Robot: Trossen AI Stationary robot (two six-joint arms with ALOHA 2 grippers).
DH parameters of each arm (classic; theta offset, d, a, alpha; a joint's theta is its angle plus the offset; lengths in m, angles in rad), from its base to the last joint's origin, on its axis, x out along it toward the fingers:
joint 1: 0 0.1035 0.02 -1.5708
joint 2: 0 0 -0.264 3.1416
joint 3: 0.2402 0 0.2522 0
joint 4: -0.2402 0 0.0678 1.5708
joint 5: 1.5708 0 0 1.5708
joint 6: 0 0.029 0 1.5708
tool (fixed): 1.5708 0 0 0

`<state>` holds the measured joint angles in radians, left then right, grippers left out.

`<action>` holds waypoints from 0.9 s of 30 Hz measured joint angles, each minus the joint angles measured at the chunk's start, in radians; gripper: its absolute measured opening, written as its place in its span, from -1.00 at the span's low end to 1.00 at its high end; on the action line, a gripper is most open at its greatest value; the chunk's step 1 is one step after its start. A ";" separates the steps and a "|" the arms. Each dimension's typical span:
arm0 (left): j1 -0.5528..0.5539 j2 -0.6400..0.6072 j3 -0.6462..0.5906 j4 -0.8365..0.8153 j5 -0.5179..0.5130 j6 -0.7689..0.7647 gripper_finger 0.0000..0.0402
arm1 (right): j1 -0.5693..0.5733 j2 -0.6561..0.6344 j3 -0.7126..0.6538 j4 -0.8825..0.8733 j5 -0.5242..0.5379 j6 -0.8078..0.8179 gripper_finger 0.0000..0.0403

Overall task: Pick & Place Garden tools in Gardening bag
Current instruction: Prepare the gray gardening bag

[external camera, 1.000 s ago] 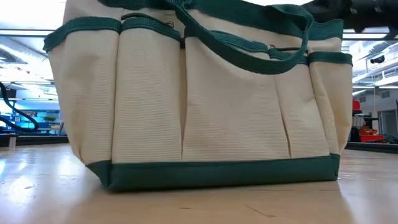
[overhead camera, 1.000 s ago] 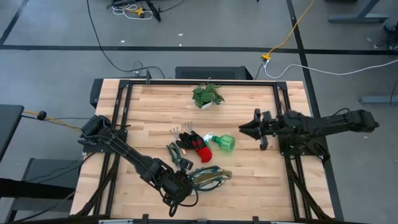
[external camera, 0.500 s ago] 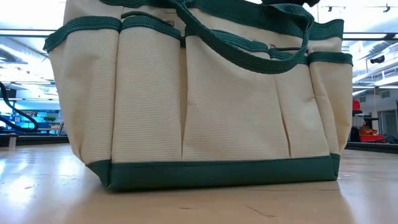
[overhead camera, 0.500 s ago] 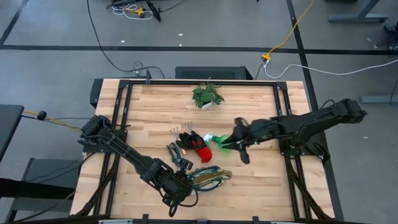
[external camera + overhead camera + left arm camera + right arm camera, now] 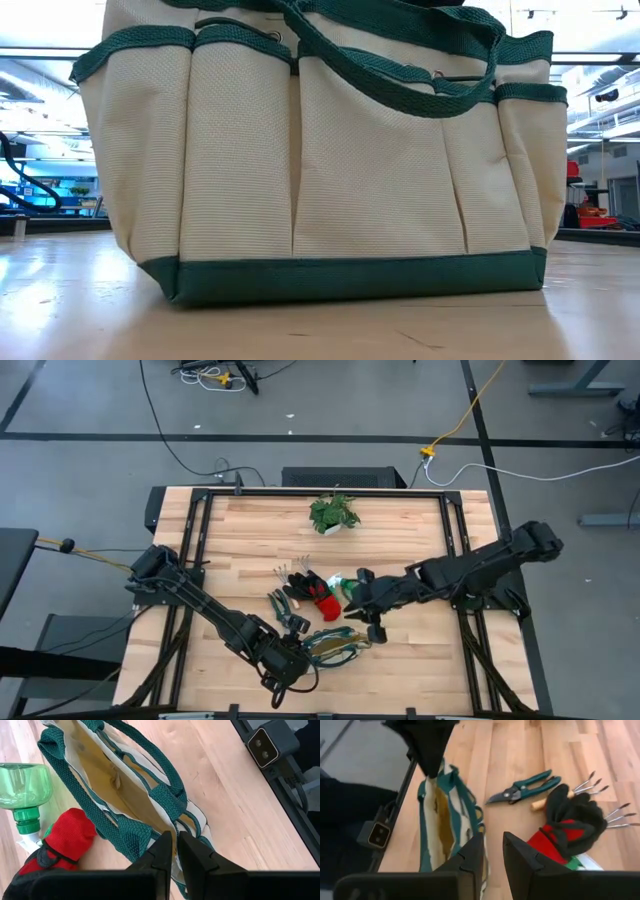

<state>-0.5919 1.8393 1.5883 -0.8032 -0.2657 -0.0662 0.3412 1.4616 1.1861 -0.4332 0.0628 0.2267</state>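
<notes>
Clamping the dark green rim of the gardening bag (image 5: 131, 802), the left gripper (image 5: 174, 851) is seen with its two fingers (image 5: 161, 849) drawn close together on the fabric, the bag's open beige interior lying just ahead of them. From above, the left gripper (image 5: 283, 660) is placed at the near end of the bag (image 5: 335, 645), which lies on the wooden table (image 5: 250, 530). Beyond the left fingertips, to one side of the bag, the green spray bottle (image 5: 22, 790) and the red cuff of the red-and-black gloves (image 5: 67, 840) are seen lying beside each other. The right gripper (image 5: 372, 628) is held over the table just beside the spray bottle (image 5: 350, 592) and near the bag's far end. Its fingers (image 5: 472, 855) are parted by a narrow gap and nothing is held between them. Ahead of the right fingers, the bag's open mouth (image 5: 442, 827) is seen on one side and the gloves (image 5: 567, 822) on the other, with the pruning shears (image 5: 522, 786) lying farther ahead and the hand rake (image 5: 587, 784) partly covered by the gloves. A potted plant (image 5: 334, 513) stands well apart from both grippers. In the low view the bag's pocketed side (image 5: 320, 150) fills the picture, standing upright.
</notes>
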 joint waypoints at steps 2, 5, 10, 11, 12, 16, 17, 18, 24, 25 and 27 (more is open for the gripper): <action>0.000 0.000 0.000 0.000 -0.001 0.000 -0.79 | 0.016 0.030 0.022 -0.006 0.000 0.000 -0.63; 0.000 0.000 0.000 0.000 -0.001 0.000 -0.79 | 0.037 0.076 0.056 -0.008 0.000 -0.001 -0.63; 0.000 0.000 0.000 0.001 -0.002 0.000 -0.79 | 0.055 0.144 0.103 -0.018 0.000 -0.004 -0.63; 0.000 0.000 0.000 0.001 -0.002 0.000 -0.79 | 0.057 0.157 0.111 -0.021 0.001 -0.005 -0.63; 0.000 0.000 0.000 0.001 -0.002 0.000 -0.79 | 0.058 0.171 0.119 -0.021 0.001 -0.006 -0.63; 0.000 -0.001 0.000 0.001 -0.003 0.000 -0.79 | 0.058 0.208 0.130 -0.027 0.000 -0.008 -0.63; 0.000 -0.001 0.000 0.001 -0.003 0.000 -0.79 | 0.058 0.214 0.130 -0.028 0.000 -0.007 -0.63; 0.000 -0.001 0.000 0.001 -0.003 0.000 -0.79 | 0.058 0.217 0.130 -0.026 0.000 -0.005 -0.63; 0.000 -0.001 0.000 0.001 -0.003 0.000 -0.79 | 0.064 0.219 0.130 -0.022 0.000 0.008 -0.63; 0.000 -0.001 0.000 0.001 -0.003 0.000 -0.79 | 0.066 0.219 0.130 -0.022 0.001 0.008 -0.63; 0.000 -0.001 0.000 0.001 -0.003 0.000 -0.79 | 0.068 0.225 0.131 -0.019 0.008 0.009 -0.63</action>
<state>-0.5919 1.8385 1.5887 -0.8024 -0.2687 -0.0658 0.4091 1.6861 1.3170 -0.4526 0.0710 0.2354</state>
